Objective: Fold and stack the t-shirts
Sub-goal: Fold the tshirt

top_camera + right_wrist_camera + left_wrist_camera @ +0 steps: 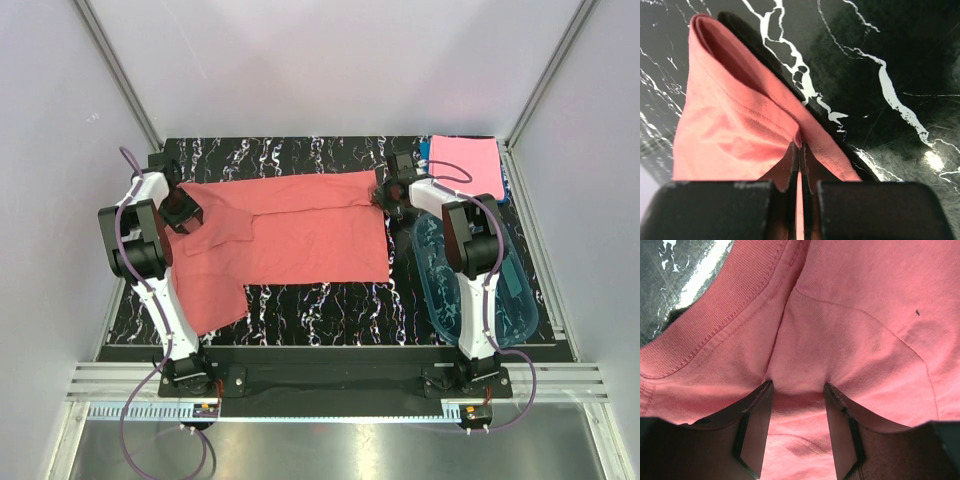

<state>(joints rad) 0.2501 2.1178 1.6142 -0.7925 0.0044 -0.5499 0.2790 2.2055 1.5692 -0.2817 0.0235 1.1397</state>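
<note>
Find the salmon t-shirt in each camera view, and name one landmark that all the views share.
Top external: the salmon t-shirt lies spread across the middle of the table, between the two arms.
Left wrist: it fills nearly the whole picture, collar ribbing at upper left, with the left gripper set on it, fingers apart.
Right wrist: a folded edge left of centre, pinched in the shut right gripper.
Shared landmark: the black marbled tabletop.

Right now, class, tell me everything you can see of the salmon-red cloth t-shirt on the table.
The salmon-red short-sleeved cloth t-shirt lies mostly flat, partly folded, across the black marbled table. Soft knit, ribbed collar, stitched hems. The right pincer is shut on its far right corner, lifting a fold; the left pincer straddles puckered cloth by the collar, grip unclear.
</note>
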